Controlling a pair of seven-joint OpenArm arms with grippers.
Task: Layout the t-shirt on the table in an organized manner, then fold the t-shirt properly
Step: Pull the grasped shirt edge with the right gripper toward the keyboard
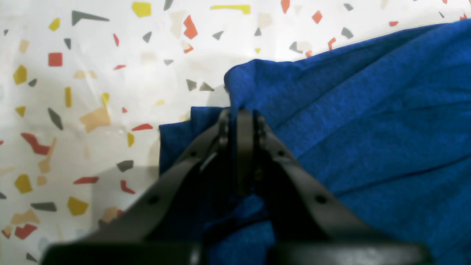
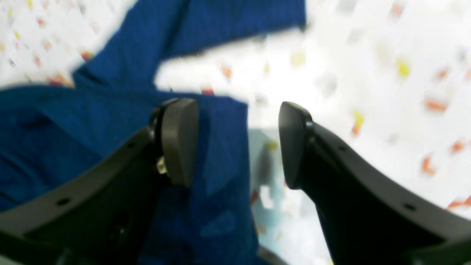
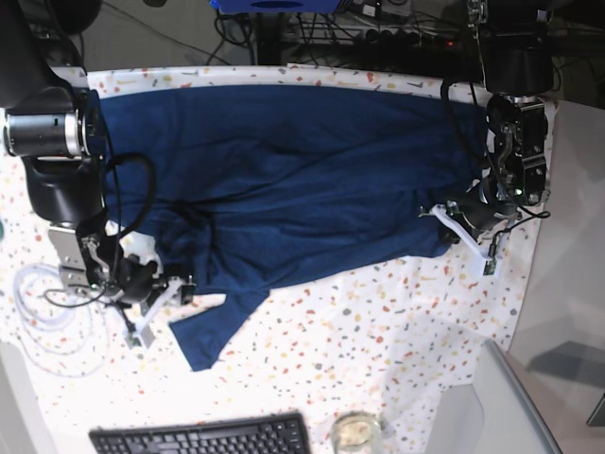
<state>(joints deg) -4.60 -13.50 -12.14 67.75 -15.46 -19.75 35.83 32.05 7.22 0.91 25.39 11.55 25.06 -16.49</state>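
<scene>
The dark blue t-shirt (image 3: 284,180) lies spread across the speckled white table (image 3: 378,331), rumpled, with one sleeve trailing toward the front at the left. In the base view my left gripper (image 3: 438,223) is at the shirt's right edge. The left wrist view shows that gripper (image 1: 239,115) shut, with a fold of the t-shirt (image 1: 368,129) pinched between its fingers. My right gripper (image 3: 177,288) is at the shirt's left front, near the sleeve. It (image 2: 235,143) stands open, one finger (image 2: 180,140) over the t-shirt (image 2: 55,140) and the other over bare table (image 2: 368,73).
A black keyboard (image 3: 198,437) and a small glass (image 3: 354,430) sit at the table's front edge. A coiled white cable (image 3: 38,303) lies at the left. A grey object (image 3: 492,407) stands at the front right. Dark cables run behind the table.
</scene>
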